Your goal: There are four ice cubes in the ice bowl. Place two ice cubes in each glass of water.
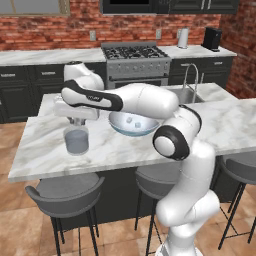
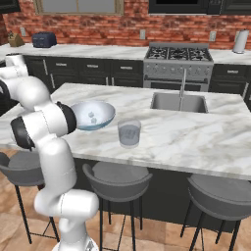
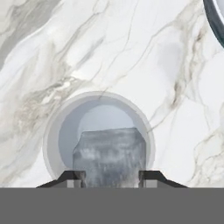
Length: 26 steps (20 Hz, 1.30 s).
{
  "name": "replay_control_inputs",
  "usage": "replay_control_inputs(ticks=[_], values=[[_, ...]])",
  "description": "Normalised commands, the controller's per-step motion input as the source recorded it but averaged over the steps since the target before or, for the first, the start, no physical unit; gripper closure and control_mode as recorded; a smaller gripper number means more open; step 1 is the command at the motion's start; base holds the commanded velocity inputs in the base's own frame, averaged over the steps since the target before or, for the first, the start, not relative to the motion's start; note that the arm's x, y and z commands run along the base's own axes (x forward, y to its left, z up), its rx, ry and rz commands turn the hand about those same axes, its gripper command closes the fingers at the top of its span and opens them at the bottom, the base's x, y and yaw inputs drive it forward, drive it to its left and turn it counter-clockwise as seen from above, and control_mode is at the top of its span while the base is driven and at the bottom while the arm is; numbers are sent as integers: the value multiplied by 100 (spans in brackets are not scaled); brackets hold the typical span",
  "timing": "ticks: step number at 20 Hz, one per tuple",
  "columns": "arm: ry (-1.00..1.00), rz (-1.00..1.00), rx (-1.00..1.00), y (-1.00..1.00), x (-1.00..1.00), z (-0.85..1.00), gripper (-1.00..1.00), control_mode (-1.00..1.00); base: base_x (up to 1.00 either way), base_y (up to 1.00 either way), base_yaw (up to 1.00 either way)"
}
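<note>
Holding an ice cube (image 3: 109, 151) clamped between its fingertips, the gripper (image 3: 109, 177) hangs directly above one glass of water (image 3: 99, 144). Releasing well likely means staying centred over the rim below, then opening gently so nothing splashes onto the counter (image 3: 131, 52).

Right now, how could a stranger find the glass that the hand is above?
Start at the marble island counter and find the wide pale bowl near its middle. Two tumblers of water flank it; the left one is the glass directly under the hand, which holds an ice cube over it.
</note>
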Motion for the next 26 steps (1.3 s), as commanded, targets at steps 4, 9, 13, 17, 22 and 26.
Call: replay_control_inputs(ticks=[4, 9, 13, 17, 22, 26], values=[[0, 0, -3, 16, 0, -10, 100, -100, 0, 0, 0], [0, 0, -2, 0, 0, -24, 100, -100, 0, 0, 0], [0, 0, -1, 0, 0, -25, 100, -100, 0, 0, 0], [0, 0, 0, 0, 0, -17, 100, -100, 0, 0, 0], [0, 0, 0, -2, 0, -11, 100, -100, 0, 0, 0], [0, 0, 0, -8, 0, -5, 100, -100, 0, 0, 0]])
